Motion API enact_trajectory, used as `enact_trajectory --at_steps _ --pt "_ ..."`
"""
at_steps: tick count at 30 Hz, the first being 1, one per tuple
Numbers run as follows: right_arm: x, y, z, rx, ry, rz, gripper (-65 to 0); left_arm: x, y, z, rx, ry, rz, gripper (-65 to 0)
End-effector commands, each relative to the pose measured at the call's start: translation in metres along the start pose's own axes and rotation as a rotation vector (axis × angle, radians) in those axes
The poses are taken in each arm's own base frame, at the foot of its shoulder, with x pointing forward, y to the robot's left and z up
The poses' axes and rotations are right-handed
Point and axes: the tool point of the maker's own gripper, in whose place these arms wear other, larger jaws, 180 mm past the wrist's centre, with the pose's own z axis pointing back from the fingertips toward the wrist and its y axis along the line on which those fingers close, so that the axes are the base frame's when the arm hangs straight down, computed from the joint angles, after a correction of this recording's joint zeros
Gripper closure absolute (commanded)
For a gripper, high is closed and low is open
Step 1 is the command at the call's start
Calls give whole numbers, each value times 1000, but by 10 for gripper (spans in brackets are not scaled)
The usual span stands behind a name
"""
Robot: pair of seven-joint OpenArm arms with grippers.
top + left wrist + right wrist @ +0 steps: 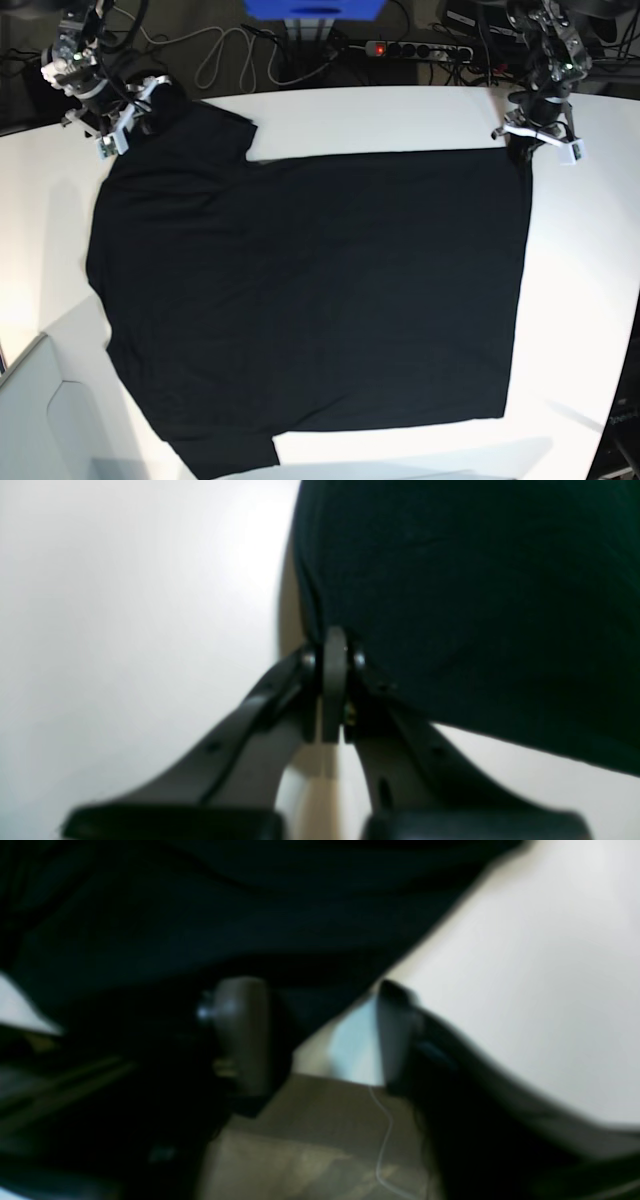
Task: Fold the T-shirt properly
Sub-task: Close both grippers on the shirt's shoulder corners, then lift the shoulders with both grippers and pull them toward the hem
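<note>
Down at the near edge of the bench (600, 300) you see the T-shirt (310, 300) spread flat with its plain black side up, one short sleeve reaching toward the near left corner of the base view. The cloth covers most of the white top, and its straight hem runs along the base view's right side. Farther back, the other sleeve lies at the far left, and that is where your right pincer (120, 125) sits, right at the cloth's edge. In its wrist view the right pincer (320, 1035) has its two fingers apart with a clear gap between them; black cloth lies past the tips, but the picture is blurred and you cannot tell whether any fabric is caught. At the far right corner of the shirt your left pincer (537, 135) is at the hem corner. Its wrist view shows the left pincer (334, 655) with fingers pressed together, pinching the edge of the black cloth above the white bench.
</note>
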Motion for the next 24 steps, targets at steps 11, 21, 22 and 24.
enact_trajectory --at_steps 11,21,22,24 --pt "0 1 15 -10 82 98 -1 -2 6 4 21 18 -19 0" --pt "57 11 58 -74 -75 233 -1 21 -9 25 5 -41 -101 0" --pt "60 12 61 -75 -86 241 -1 22 -7 29 14 -43 -104 0" --pt "62 14 64 -77 -91 249 -1 26 -5 34 25 -57 -101 0"
